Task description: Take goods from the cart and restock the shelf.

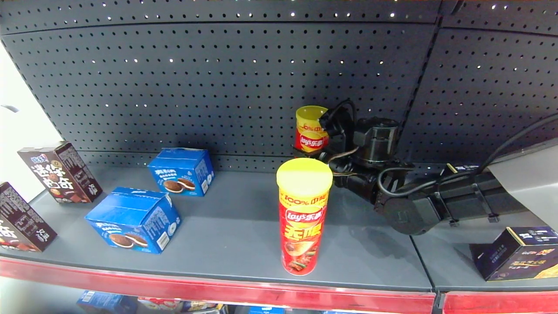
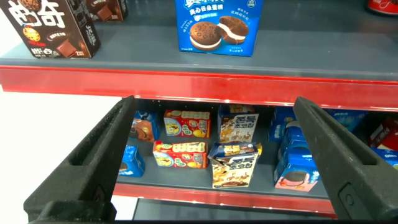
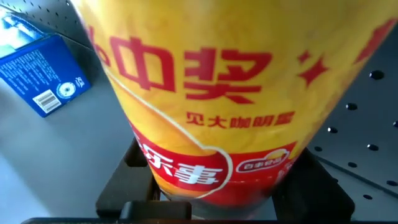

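Right gripper (image 1: pixel 320 139) clenched on a red and yellow cylindrical chip can (image 1: pixel 308 126), above the rear of the grey metal shelf (image 1: pixel 226 235).

The can is held near the black perforated back panel (image 1: pixel 218 87), its base clear of the shelf; in the right wrist view the black fingers (image 3: pixel 127 183) press its lower sides. A second red chip can with a yellow lid (image 1: pixel 303 218) stands upright near the shelf's front edge. Two blue cardboard biscuit boxes (image 1: pixel 135 220) lie left of it, and dark brown cardboard boxes (image 1: pixel 61 172) stand at the left edge. The left gripper (image 2: pixel 214 106) is spread wide with nothing in it, facing the shelf's red front edge (image 2: pixel 205 81).
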Controlling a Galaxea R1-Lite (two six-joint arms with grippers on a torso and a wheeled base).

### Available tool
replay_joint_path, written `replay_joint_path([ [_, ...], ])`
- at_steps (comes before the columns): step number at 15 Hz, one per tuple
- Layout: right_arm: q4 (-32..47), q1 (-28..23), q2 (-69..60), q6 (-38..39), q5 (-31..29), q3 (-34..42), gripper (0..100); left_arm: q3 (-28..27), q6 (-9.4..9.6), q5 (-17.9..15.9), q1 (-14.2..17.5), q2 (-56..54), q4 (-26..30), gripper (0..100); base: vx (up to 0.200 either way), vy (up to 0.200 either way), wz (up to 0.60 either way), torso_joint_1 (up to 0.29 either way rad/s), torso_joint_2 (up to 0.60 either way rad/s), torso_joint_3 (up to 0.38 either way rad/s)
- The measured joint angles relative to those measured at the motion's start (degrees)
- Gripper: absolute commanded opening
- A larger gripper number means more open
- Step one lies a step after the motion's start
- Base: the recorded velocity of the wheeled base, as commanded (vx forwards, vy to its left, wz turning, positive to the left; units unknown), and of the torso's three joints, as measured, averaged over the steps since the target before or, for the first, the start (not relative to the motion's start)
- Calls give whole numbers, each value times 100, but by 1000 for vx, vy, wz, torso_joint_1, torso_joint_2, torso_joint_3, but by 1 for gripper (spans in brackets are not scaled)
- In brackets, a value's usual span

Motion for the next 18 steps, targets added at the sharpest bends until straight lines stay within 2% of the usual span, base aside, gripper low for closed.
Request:
replay_joint_path([
  [8, 0, -66, 40, -11, 16, 0, 0, 0, 0, 0, 0, 0, 0, 100, 0, 0, 0, 0, 0, 0],
  [9, -5, -66, 44, -13, 18, 5, 100, -2, 0, 0, 0, 0, 0, 100, 0, 0, 0, 0, 0, 0],
  [15, -7, -60, 35, -11, 0, 173, 100, -2, 0, 0, 0, 0, 0, 100, 0, 0, 0, 0, 0, 0],
  [18, 11, -60, -268, -60, -23, 808, 100, 2, 0, 0, 0, 0, 0, 100, 0, 0, 0, 0, 0, 0],
])
